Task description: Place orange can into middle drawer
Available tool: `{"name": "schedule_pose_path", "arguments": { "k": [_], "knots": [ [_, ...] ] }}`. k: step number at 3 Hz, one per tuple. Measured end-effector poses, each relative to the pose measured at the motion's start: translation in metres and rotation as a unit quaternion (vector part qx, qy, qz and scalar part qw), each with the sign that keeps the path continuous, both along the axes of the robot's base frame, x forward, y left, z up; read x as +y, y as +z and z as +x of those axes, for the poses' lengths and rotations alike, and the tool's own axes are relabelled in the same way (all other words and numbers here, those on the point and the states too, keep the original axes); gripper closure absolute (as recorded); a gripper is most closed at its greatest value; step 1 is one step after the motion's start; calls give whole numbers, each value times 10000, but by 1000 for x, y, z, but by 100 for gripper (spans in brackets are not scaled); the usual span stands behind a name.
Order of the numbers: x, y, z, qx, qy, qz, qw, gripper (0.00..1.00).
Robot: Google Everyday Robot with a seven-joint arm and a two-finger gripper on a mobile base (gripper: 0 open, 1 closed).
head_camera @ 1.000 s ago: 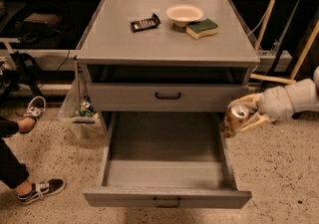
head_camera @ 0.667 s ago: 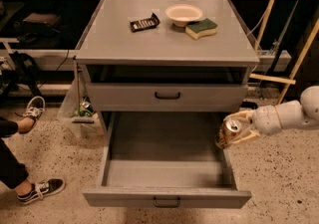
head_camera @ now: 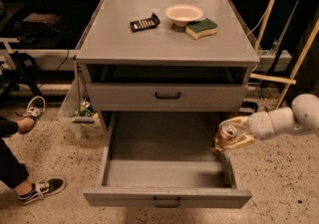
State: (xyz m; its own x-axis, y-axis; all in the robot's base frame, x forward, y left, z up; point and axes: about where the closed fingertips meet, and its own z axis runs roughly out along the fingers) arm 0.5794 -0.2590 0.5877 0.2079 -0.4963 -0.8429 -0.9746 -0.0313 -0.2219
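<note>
Underfoot, speckled floor surrounds the grey cabinet, and the middle drawer stands pulled out at 6 o'clock, plain grey inside. My arm reaches in level from 3 o'clock. My gripper clasps the orange can, copper-toned with its silver top tilted up, at the drawer's right wall. Farther off at 12 o'clock, a bowl and a sponge sit on the cabinet top.

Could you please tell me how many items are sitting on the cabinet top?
3: a dark packet at left, a bowl mid-back, a sponge beside it. The gripper holds the orange can at the right wall of the middle drawer.
</note>
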Motion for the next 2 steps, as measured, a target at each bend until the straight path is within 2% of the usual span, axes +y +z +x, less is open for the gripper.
{"name": "schedule_pose_path", "arguments": {
  "k": [1, 2],
  "knots": [
    [26, -45, -3, 199, 248, 564, 9979, 100],
    [77, -83, -19, 292, 524, 1007, 9931, 100]
  ]
}}
